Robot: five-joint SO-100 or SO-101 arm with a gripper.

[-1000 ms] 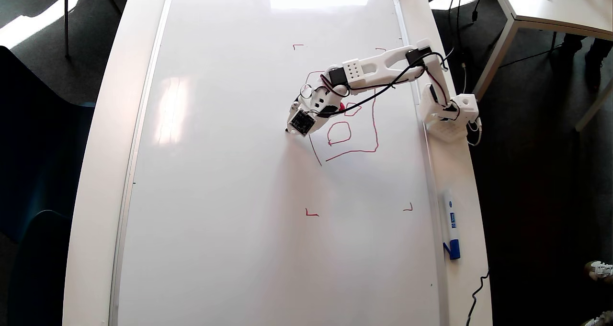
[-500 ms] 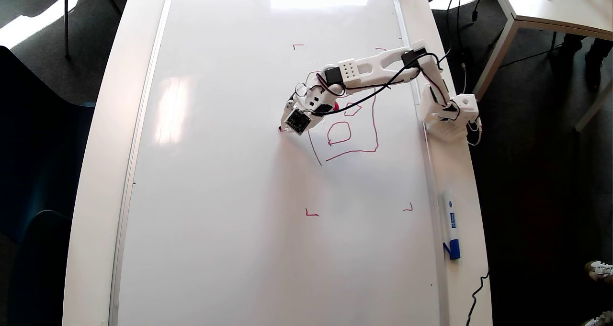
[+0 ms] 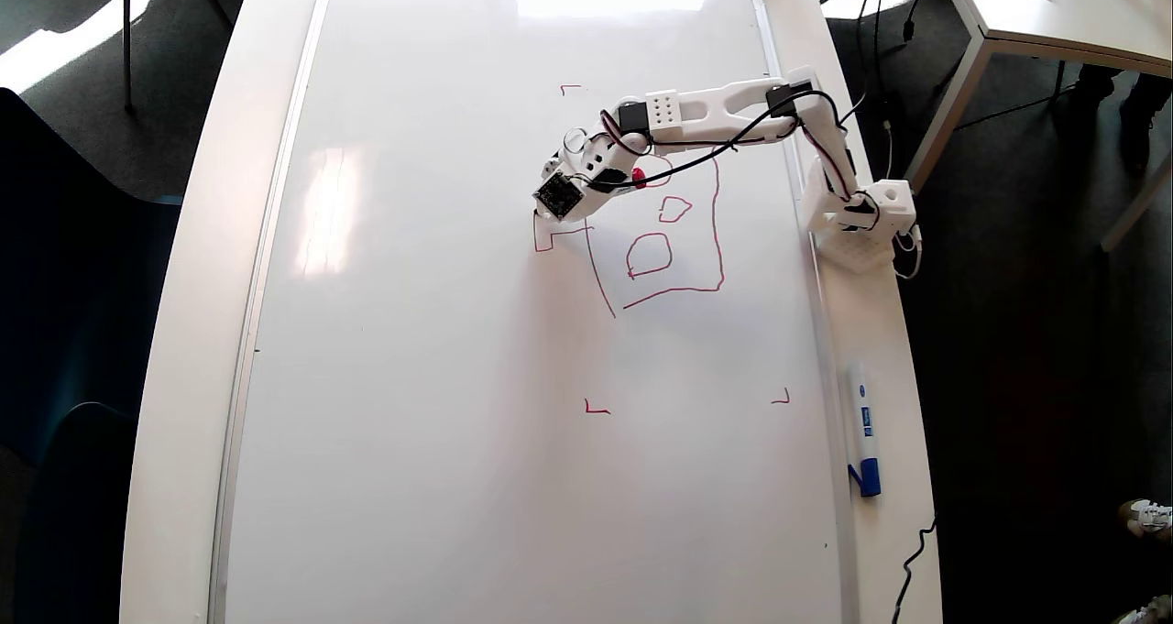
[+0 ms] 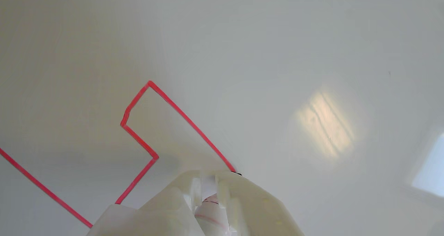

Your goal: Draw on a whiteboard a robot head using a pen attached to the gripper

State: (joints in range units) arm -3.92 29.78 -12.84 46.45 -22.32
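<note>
The whiteboard (image 3: 440, 377) covers most of the table in the overhead view. On it is the red robot head (image 3: 717, 239), a partial outline with small rounded shapes (image 3: 649, 256) inside. A small open box (image 3: 542, 241) sticks out from its left side. My gripper (image 3: 542, 208) hovers at the box's upper end, shut on the pen (image 3: 639, 178), whose red rear end shows behind the wrist. In the wrist view the pen (image 4: 208, 208) sits between the white fingers (image 4: 242, 194). Its tip is hidden, where the fresh red line (image 4: 190, 125) ends on the whiteboard (image 4: 277, 55).
Small red corner marks (image 3: 596, 410) (image 3: 781, 399) (image 3: 570, 86) frame the drawing area. A white marker with a blue cap (image 3: 863, 427) lies on the table right of the board. The arm's base (image 3: 861, 225) stands at the board's right edge. Another table (image 3: 1054, 10) is at top right.
The gripper has moved toward the top of the overhead view with the pen. A new red box shape now shows left of the outline.
</note>
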